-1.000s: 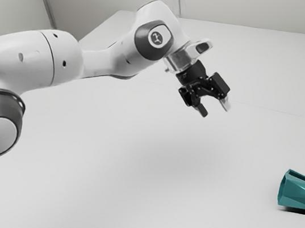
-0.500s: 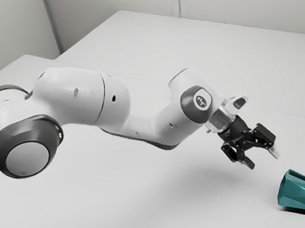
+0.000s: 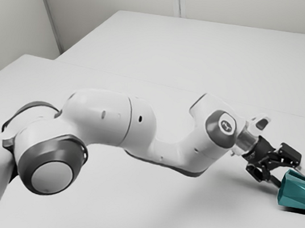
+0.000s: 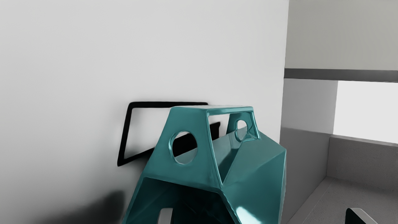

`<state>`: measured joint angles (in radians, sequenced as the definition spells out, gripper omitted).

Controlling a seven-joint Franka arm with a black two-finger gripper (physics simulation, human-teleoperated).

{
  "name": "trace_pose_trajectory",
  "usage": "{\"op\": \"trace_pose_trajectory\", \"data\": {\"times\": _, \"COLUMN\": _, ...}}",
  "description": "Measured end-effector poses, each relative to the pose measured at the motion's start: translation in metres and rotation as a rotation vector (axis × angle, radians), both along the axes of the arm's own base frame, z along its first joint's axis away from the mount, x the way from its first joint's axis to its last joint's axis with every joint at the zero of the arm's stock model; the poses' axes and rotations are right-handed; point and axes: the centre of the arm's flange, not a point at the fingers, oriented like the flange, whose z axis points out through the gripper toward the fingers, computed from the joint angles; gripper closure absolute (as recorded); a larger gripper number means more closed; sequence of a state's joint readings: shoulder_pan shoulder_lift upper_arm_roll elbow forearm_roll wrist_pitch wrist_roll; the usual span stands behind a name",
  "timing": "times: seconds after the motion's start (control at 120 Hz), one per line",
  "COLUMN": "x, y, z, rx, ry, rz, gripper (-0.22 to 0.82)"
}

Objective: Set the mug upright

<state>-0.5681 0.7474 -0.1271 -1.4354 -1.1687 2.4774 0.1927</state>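
**benchlurker:** ok so where's the mug (image 3: 301, 195) at? And is the claw (image 3: 289, 176) on it or what?

**tealfan:** Mug's lying on its side on the bench (image 3: 125, 219), way over at the exterior view's right, partly cut off by the edge. Its mouth faces the arm (image 3: 111, 117), which reaches in from the left. Claw's right by that mouth, low over the bench.

**benchlurker:** Grabbing it?

**tealfan:** Nah, fingers are spread wide, nothing clamped. In the wrist view, one fingertip of the claw (image 4: 261, 217) lines up with the dark mouth and the other is out past the mug's side. Can't tell if the first is actually inside, or touching. The handle (image 4: 197, 124) has round holes in it, and there's a black shadow (image 4: 168, 104) just beside it.
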Motion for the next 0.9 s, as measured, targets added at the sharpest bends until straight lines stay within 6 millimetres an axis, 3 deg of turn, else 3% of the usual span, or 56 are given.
{"op": "trace_pose_trajectory", "data": {"times": 0.325, "x": 0.0, "y": -0.015, "z": -0.011, "rx": -0.058, "ry": 0.022, "rz": 0.054, "gripper": 0.02}}
{"op": "trace_pose_trajectory", "data": {"times": 0.567, "x": -0.001, "y": -0.017, "z": -0.015, "rx": -0.065, "ry": 0.024, "rz": 0.064, "gripper": 0.54}}
{"op": "trace_pose_trajectory", "data": {"times": 0.767, "x": 0.0, "y": -0.024, "z": 0.001, "rx": -0.078, "ry": -0.009, "rz": 0.05, "gripper": 0.7}}
{"op": "trace_pose_trajectory", "data": {"times": 0.9, "x": -0.004, "y": -0.031, "z": 0.012, "rx": -0.087, "ry": -0.028, "rz": 0.036, "gripper": 0.73}}
